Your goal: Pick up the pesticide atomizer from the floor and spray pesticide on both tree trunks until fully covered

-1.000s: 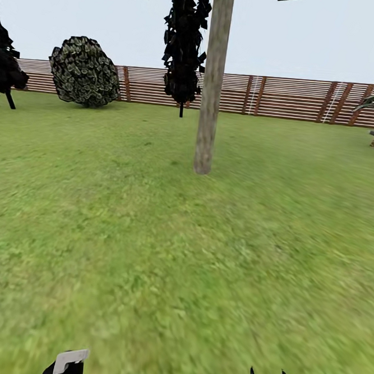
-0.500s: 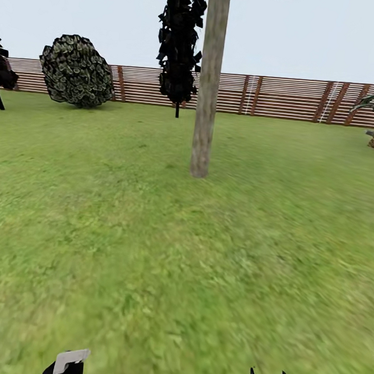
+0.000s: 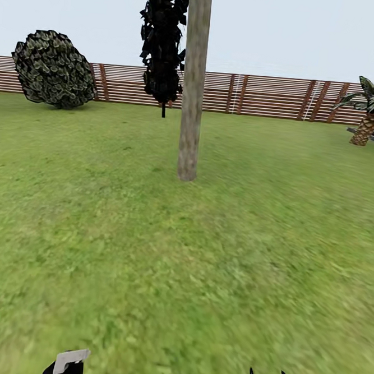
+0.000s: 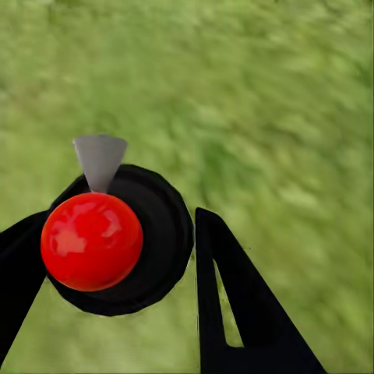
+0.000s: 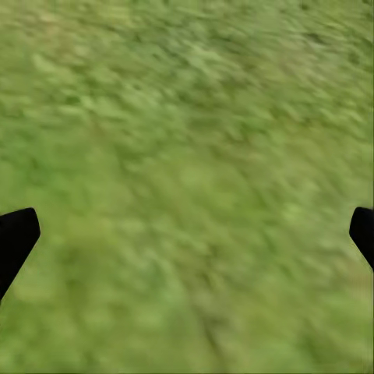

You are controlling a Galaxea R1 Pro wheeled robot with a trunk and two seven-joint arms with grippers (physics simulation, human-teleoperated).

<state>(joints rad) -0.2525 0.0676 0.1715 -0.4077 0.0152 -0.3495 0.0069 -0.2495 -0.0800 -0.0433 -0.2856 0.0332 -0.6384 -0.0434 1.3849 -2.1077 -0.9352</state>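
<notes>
Held between the left gripper's [image 4: 117, 257] two black fingers [image 4: 234, 304], the pesticide atomizer [image 4: 117, 238] fills the lower left of the left wrist view: a round black body seen end-on, a glossy red ball on it and a grey cone-shaped nozzle pointing toward the top of the frame, with blurred grass [image 4: 265, 101] behind. The right gripper [image 5: 187, 234] is spread wide and holds nothing, its dark fingertips [image 5: 15, 238] at the left and right edges of its view over bare lawn. In the head view both arms show as small black-and-white tips at the bottom edge. Ahead, just left of centre, a pale mottled tree trunk [image 3: 193, 86] rises from the grass [image 3: 203, 267]. Behind it stand a dark narrow tree [image 3: 161, 44], a rounded bush [image 3: 47, 68] at upper left, a palm-like plant [image 3: 370, 108] at right, and a red-brown slatted fence [image 3: 273, 96].
</notes>
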